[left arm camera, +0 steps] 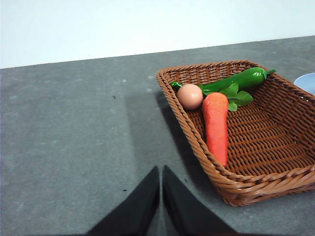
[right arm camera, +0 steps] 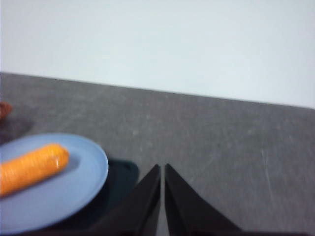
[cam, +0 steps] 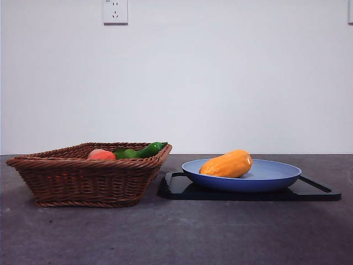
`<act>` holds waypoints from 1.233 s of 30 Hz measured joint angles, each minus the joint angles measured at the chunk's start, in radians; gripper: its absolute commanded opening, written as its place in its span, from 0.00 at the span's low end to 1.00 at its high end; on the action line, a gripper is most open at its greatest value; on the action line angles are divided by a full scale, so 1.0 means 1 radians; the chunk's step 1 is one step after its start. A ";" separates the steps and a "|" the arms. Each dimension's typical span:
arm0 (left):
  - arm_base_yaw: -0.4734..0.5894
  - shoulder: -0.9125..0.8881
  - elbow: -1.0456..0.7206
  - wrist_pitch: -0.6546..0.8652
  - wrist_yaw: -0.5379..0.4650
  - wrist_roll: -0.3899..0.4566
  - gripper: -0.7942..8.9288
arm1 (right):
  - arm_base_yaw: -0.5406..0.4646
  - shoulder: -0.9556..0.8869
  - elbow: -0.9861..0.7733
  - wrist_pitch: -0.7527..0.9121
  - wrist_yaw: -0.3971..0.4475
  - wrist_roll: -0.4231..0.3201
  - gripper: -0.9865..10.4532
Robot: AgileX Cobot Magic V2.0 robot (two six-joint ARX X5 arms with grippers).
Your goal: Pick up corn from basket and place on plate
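Note:
The orange-yellow corn lies on its side on the light blue plate; the right wrist view shows the corn on the plate too. The brown wicker basket stands at the left and holds other produce. My left gripper is shut and empty, over bare table beside the basket. My right gripper is shut and empty, over bare table beside the plate. Neither arm appears in the front view.
A flat black tray lies under the plate. In the basket are a peach-pink egg, a green pepper and an orange-red carrot. A white wall with a socket stands behind the table.

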 measured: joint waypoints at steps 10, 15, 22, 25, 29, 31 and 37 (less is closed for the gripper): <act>0.000 0.000 0.000 0.000 0.000 0.000 0.09 | 0.000 -0.149 -0.150 0.003 0.019 -0.011 0.09; 0.000 0.000 0.000 0.000 0.000 0.000 0.09 | 0.000 -0.191 -0.183 -0.033 0.019 -0.006 0.09; 0.000 0.000 0.000 0.000 0.000 0.000 0.09 | 0.000 -0.201 -0.182 -0.114 0.020 0.000 0.09; 0.000 0.000 0.000 0.000 0.000 0.000 0.09 | 0.000 -0.201 -0.182 -0.112 0.020 0.008 0.09; 0.000 0.000 0.000 0.000 0.000 0.000 0.09 | 0.000 -0.201 -0.182 -0.111 0.020 0.012 0.09; 0.000 0.000 0.000 0.000 0.000 0.000 0.09 | 0.000 -0.201 -0.182 -0.111 0.021 0.012 0.09; 0.000 0.000 0.000 0.000 0.000 0.000 0.09 | 0.000 -0.201 -0.182 -0.111 0.020 0.012 0.09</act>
